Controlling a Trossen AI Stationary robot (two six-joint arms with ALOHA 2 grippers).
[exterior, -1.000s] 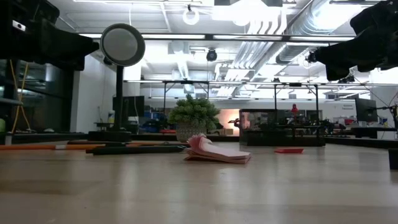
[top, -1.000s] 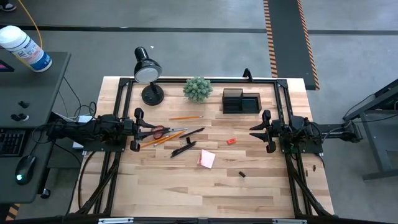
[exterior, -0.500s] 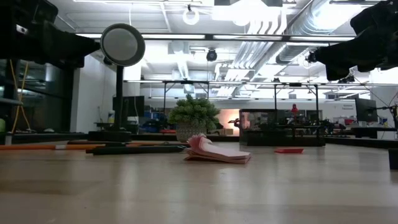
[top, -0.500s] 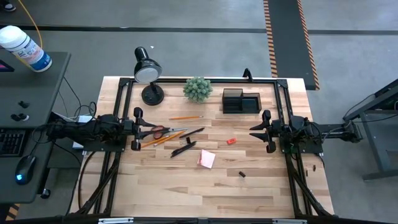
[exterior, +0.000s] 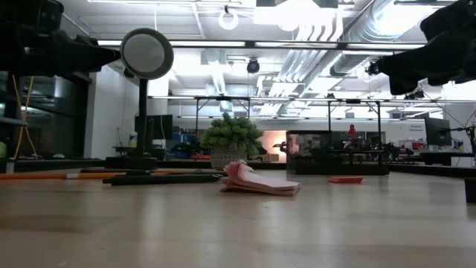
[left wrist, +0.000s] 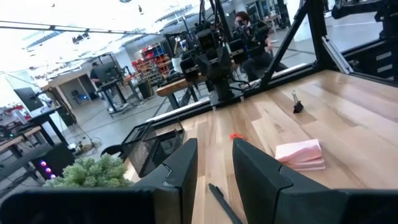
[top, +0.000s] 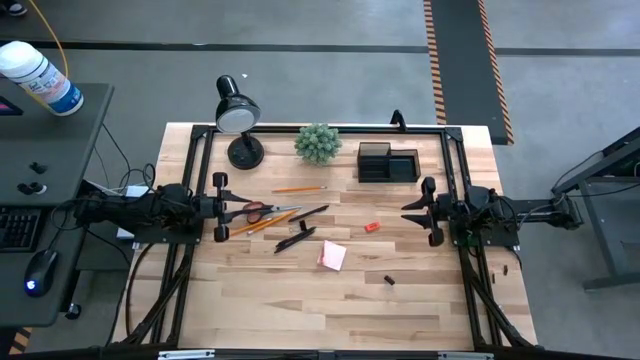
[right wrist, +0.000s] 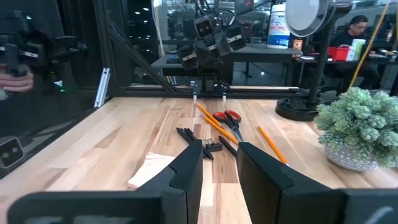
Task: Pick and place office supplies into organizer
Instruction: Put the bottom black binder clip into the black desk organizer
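Pale wood-plank tabletop (top: 300, 300) in an industrial hall with ceiling ducts; no legible writing. Red-handled scissors (top: 262, 211) lie near the left edge, long axis left-right, blades toward the right edge. Black organizer (top: 388, 162) sits near the far edge. Left hand (top: 220, 193) and right hand (top: 428, 211) both hold fingers apart, empty.

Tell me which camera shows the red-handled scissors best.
The right wrist view: scissors lie unblocked, red handles facing the left gripper. The high view shows them small. The low and left wrist views don't show them.
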